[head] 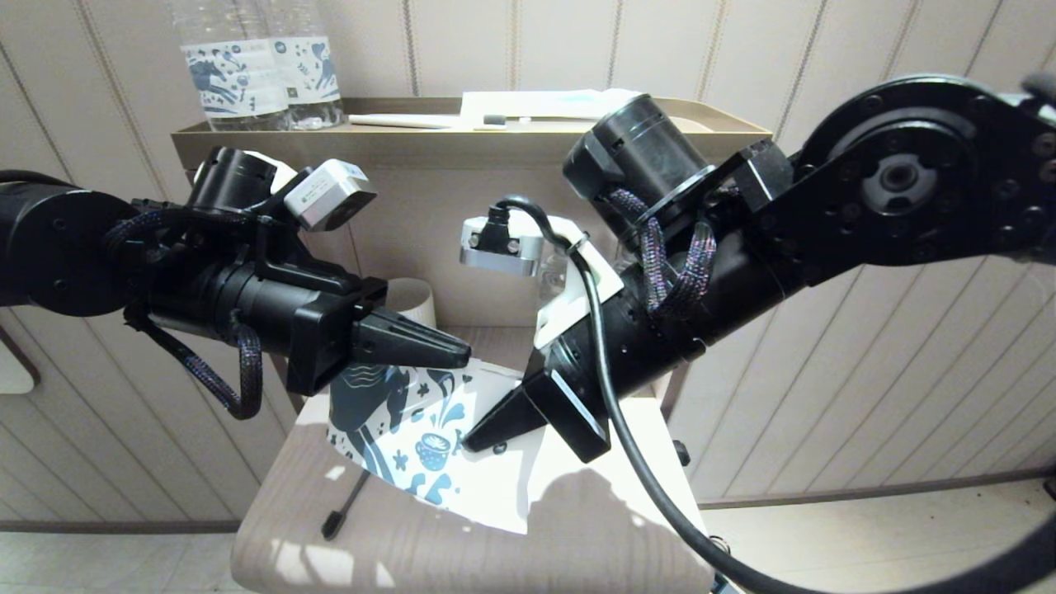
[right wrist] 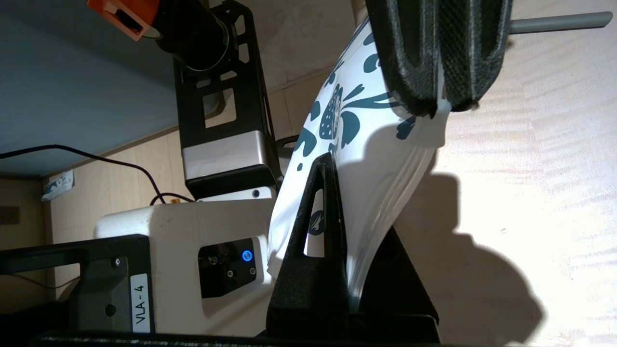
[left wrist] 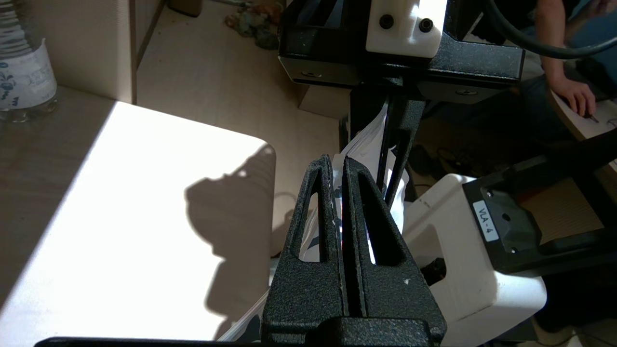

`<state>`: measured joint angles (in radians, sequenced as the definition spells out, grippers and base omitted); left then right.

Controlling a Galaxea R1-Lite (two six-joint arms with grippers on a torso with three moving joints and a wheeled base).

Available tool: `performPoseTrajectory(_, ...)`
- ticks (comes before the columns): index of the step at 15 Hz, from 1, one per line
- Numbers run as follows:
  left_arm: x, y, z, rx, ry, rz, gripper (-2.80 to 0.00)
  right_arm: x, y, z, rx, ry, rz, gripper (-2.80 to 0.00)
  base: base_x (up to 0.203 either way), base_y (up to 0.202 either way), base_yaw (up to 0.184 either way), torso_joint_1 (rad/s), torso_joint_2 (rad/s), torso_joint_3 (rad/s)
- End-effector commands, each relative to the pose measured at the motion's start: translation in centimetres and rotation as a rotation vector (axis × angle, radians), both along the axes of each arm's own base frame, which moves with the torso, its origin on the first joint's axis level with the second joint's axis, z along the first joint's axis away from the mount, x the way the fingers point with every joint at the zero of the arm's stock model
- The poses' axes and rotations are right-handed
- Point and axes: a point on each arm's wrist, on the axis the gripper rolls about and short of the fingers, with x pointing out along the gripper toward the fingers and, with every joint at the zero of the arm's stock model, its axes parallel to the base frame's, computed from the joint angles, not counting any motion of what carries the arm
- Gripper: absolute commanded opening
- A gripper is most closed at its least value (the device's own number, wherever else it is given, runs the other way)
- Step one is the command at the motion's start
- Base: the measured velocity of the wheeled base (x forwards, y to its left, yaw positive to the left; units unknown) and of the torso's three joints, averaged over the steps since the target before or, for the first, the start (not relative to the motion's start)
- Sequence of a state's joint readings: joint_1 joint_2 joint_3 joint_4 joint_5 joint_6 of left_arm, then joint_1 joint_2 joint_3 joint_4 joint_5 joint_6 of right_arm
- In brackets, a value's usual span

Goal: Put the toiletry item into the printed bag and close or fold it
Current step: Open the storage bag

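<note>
Looks like a hotel-style guest room, staged as a test set: pale panelled walls point(head: 825, 66), a shelf tray point(head: 462, 136) carrying horse-labelled water bottles point(head: 260, 74) and wrapped amenities, a small wood-grain table point(head: 495, 536) below. A person's hand point(left wrist: 573, 94) at a desk gives away the lab.

The printed bag point(head: 429, 445) looks like thin, smooth, slightly glossy film, white with dark-blue print, and it bends in soft ripples where it runs between the fingers point(right wrist: 313, 250) of the right gripper point(head: 483, 437), whose black surfaces are matt and grainy like coarse textured plastic; the left gripper point(head: 462, 356) pinching the bag's upper edge has the same rough black finish. Below the fingertips the table point(head: 577, 536) shows a pale, matt wood grain. The toiletry item point(head: 346, 503) lying there looks like slim dark plastic, and behind the fingers the bottles point(head: 256, 74) are clear glossy plastic with paper-like labels.
</note>
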<state>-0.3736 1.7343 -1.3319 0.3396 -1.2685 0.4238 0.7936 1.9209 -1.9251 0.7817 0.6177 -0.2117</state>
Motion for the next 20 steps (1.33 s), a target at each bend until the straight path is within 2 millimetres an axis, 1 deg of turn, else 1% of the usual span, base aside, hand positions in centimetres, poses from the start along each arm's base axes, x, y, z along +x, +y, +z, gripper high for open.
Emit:
performPoseTrajectory(1, 0.0, 0.0, -0.1, -0.003, 0.005, -0.005, -2.8, 0.0, 0.0, -0.1, -0.002, 0.004, 0.004, -2.8, 0.0, 0.0, 0.0, 0.0, 0.0, 0.0)
performPoseTrajectory(3, 0.0, 0.0, -0.1, -0.003, 0.004, -0.005, -2.8, 0.0, -0.1, 0.1, 0.001, -0.001, 0.001, -2.8, 0.0, 0.0, 0.0, 0.0, 0.0, 0.0)
performPoseTrajectory(5, 0.1, 0.0, -0.2, -0.002, 0.004, -0.004, -2.8, 0.3, -1.0, 0.5, 0.008, -0.012, -0.026, -2.8, 0.0, 0.0, 0.0, 0.0, 0.0, 0.0)
performPoseTrajectory(8, 0.1, 0.0, -0.2, -0.001, 0.005, -0.003, -2.8, 0.0, -2.5, 1.5, 0.022, -0.028, -0.053, -2.8, 0.0, 0.0, 0.0, 0.0, 0.0, 0.0)
performPoseTrajectory(12, 0.1, 0.0, -0.2, -0.001, 0.004, -0.003, -2.8, -0.6, -3.3, 1.6, 0.016, -0.026, -0.058, -2.8, 0.0, 0.0, 0.0, 0.0, 0.0, 0.0)
performPoseTrajectory(15, 0.1, 0.0, -0.2, -0.001, 0.0, -0.003, -2.8, -1.5, -4.2, 1.7, 0.011, -0.025, -0.057, -2.8, 0.0, 0.0, 0.0, 0.0, 0.0, 0.0)
performPoseTrajectory(20, 0.3, 0.0, -0.3, 0.001, -0.001, 0.001, -2.8, -4.0, -6.5, 2.1, 0.007, -0.023, -0.06, -2.8, 0.0, 0.0, 0.0, 0.0, 0.0, 0.0)
